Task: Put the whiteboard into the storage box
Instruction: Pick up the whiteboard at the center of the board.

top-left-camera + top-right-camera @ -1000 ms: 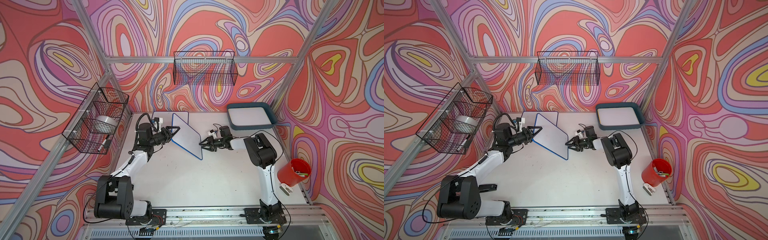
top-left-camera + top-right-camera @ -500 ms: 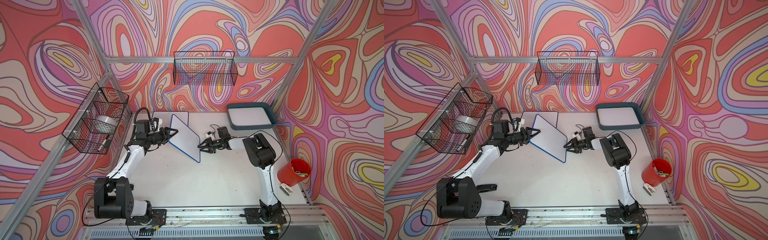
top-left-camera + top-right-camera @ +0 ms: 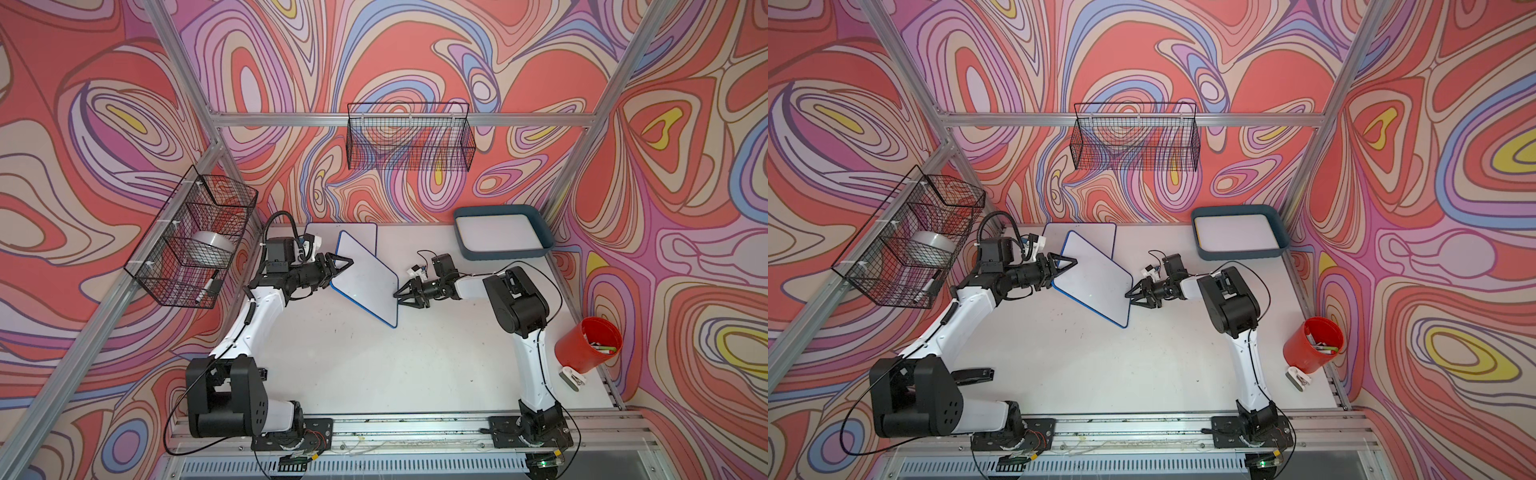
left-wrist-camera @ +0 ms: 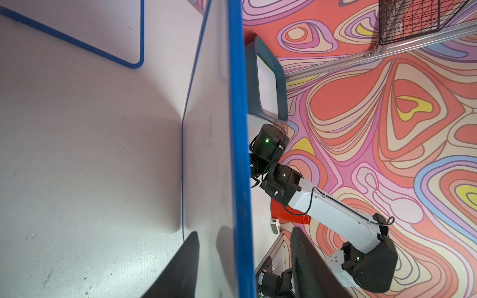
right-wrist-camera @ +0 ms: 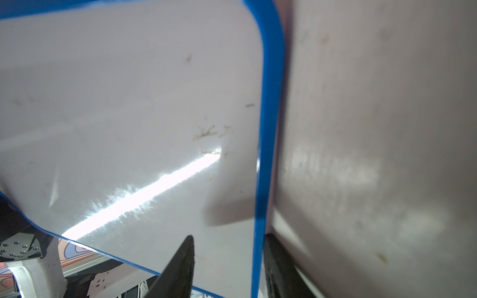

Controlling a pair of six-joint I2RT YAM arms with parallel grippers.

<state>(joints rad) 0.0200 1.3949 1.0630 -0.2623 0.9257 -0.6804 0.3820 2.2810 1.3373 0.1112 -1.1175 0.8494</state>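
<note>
Tilted whiteboard between two arms. In both top views we see the blue-rimmed whiteboard (image 3: pixel 365 282) propped at a slant over the middle of the surface (image 3: pixel 353 361), its lower edge resting there, well apart from the storage box (image 3: pixel 503 252) in the back right corner. The left gripper (image 3: pixel 344 266) straddles one edge; in the left wrist view we find both fingers (image 4: pixel 187 265) parted wide, clear of the rim. The right gripper (image 3: pixel 398 299) straddles the opposite edge, fingers (image 5: pixel 180 268) parted wider than the rim, one touching the board's back. A second whiteboard (image 3: pixel 355 235) lies flat behind.
</note>
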